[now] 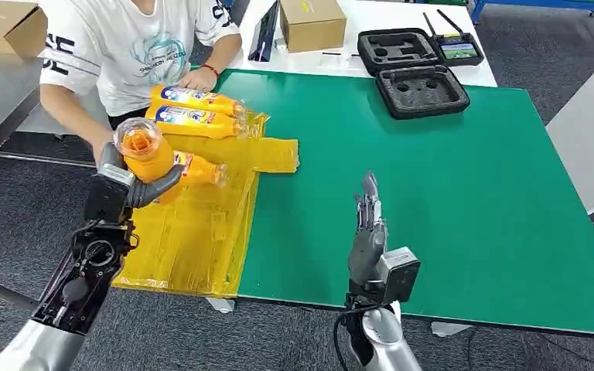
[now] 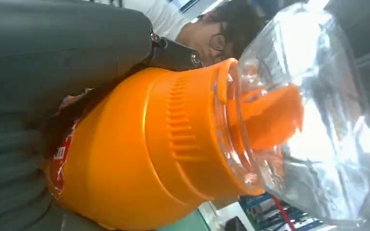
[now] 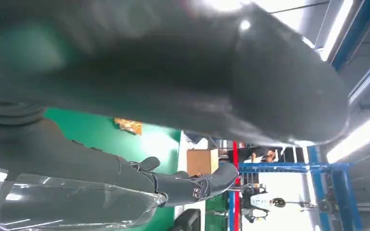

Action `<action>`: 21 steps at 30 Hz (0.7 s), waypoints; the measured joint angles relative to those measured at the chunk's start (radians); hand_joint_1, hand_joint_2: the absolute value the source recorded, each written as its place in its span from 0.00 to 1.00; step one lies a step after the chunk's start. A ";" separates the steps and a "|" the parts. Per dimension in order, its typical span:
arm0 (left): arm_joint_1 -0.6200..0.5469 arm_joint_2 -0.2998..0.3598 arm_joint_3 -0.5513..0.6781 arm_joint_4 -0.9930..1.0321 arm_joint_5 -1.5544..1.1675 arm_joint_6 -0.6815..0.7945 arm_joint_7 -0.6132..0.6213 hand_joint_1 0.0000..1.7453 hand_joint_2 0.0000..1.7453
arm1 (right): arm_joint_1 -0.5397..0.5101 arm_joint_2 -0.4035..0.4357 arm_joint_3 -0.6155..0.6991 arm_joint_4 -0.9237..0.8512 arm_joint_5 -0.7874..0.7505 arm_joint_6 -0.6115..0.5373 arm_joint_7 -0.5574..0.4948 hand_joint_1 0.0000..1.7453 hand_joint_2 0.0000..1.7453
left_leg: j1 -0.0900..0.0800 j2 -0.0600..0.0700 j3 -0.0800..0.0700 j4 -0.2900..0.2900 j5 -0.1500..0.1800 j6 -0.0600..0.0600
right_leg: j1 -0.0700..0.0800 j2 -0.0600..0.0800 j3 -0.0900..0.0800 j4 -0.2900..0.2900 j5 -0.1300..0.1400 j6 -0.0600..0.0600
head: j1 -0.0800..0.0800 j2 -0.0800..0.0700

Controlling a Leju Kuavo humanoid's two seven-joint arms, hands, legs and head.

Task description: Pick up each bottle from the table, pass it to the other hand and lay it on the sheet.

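My left hand [image 1: 128, 184] grips an orange detergent bottle [image 1: 151, 157] above the left part of the yellow sheet [image 1: 201, 239]. The bottle's clear cap faces up toward my head and its base slants down toward the sheet. In the left wrist view the orange bottle [image 2: 144, 154] lies against my grey left hand [image 2: 53, 62]. Two more orange bottles [image 1: 196, 98] [image 1: 193, 122] lie side by side at the sheet's far end. My right hand [image 1: 367, 228] is raised over the green mat [image 1: 448, 193], fingers straight and apart, holding nothing. The right hand's fingers [image 3: 188, 185] show spread in the right wrist view.
A person in a white shirt sits at the far left corner, one hand [image 1: 198, 78] near the lying bottles. An open black foam case [image 1: 421, 90] [image 1: 396, 48], a controller [image 1: 459, 51] and a cardboard box [image 1: 312, 22] stand at the back. The table's front edge runs just ahead of my right wrist.
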 measured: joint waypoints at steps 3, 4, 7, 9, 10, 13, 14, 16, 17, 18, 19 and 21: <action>-0.004 0.023 -0.015 -0.003 -0.114 0.019 0.031 1.00 1.00 | 0.014 0.000 -0.016 0.000 0.009 0.006 0.000 0.00 0.00 | 0.000 0.000 0.000 0.000 0.000 0.000 | 0.000 0.000 0.000 0.000 0.000 0.000 | 0.000 0.000; -0.004 0.032 -0.018 -0.004 -0.161 0.026 0.038 1.00 1.00 | 0.018 0.000 -0.021 0.000 0.013 0.008 0.000 0.00 0.00 | 0.000 0.000 0.000 0.000 0.000 0.000 | 0.000 0.000 0.000 0.000 0.000 0.000 | 0.000 0.000; 0.001 0.058 -0.029 -0.010 -0.239 0.025 0.050 1.00 1.00 | 0.021 0.000 -0.034 0.000 0.019 0.008 0.000 0.00 0.00 | 0.000 0.000 0.000 0.000 0.000 0.000 | 0.000 0.000 0.000 0.000 0.000 0.000 | 0.000 0.000; 0.010 0.082 -0.040 -0.013 -0.283 0.005 0.059 1.00 1.00 | 0.024 -0.001 -0.045 0.000 0.020 0.008 0.000 0.00 0.00 | 0.000 0.000 0.000 0.000 0.000 0.000 | 0.000 0.000 0.000 0.000 0.000 0.000 | 0.000 0.000; 0.015 0.092 -0.044 -0.013 -0.291 0.002 0.060 1.00 1.00 | 0.027 -0.001 -0.048 0.000 0.020 0.008 0.000 0.00 1.00 | 0.000 0.000 0.000 0.000 0.000 0.000 | 0.000 0.000 0.000 0.000 0.000 0.000 | 0.000 0.000; 0.022 0.111 -0.056 -0.018 -0.336 -0.015 0.074 1.00 1.00 | 0.032 -0.002 -0.057 0.000 0.021 0.008 0.000 0.00 1.00 | 0.000 0.000 0.000 0.000 0.000 0.000 | 0.000 0.000 0.000 0.000 0.000 0.000 | 0.000 0.000; 0.023 0.121 -0.066 -0.018 -0.380 -0.034 0.084 1.00 1.00 | 0.033 -0.002 -0.060 0.000 0.021 0.009 0.000 0.00 1.00 | 0.000 0.000 0.000 0.000 0.000 0.000 | 0.000 0.000 0.000 0.000 0.000 0.000 | 0.000 0.000; 0.027 0.150 -0.098 -0.017 -0.480 -0.089 0.102 1.00 1.00 | 0.034 -0.003 -0.066 0.000 0.015 0.017 0.000 0.00 1.00 | 0.000 0.000 0.000 0.000 0.000 0.000 | 0.000 0.000 0.000 0.000 0.000 0.000 | 0.000 0.000; 0.030 0.159 -0.111 -0.016 -0.505 -0.102 0.105 1.00 1.00 | 0.034 -0.003 -0.068 0.000 0.013 0.020 0.000 0.00 1.00 | 0.000 0.000 0.000 0.000 0.000 0.000 | 0.000 0.000 0.000 0.000 0.000 0.000 | 0.000 0.000; 0.031 0.166 -0.126 -0.013 -0.529 -0.119 0.108 1.00 1.00 | 0.034 -0.003 -0.069 0.000 0.012 0.022 0.000 0.00 1.00 | 0.000 0.000 0.000 0.000 0.000 0.000 | 0.000 0.000 0.000 0.000 0.000 0.000 | 0.000 0.000; 0.029 0.173 -0.140 -0.008 -0.552 -0.140 0.114 1.00 1.00 | 0.034 -0.003 -0.071 0.000 0.012 0.027 0.000 0.00 1.00 | 0.000 0.000 0.000 0.000 0.000 0.000 | 0.000 0.000 0.000 0.000 0.000 0.000 | 0.000 0.000; 0.020 0.185 -0.175 0.014 -0.605 -0.177 0.119 1.00 1.00 | 0.035 -0.003 -0.074 -0.011 0.012 0.027 0.000 0.00 1.00 | 0.000 0.000 0.000 0.000 0.000 0.000 | 0.000 0.000 0.000 0.000 0.000 0.000 | 0.000 0.000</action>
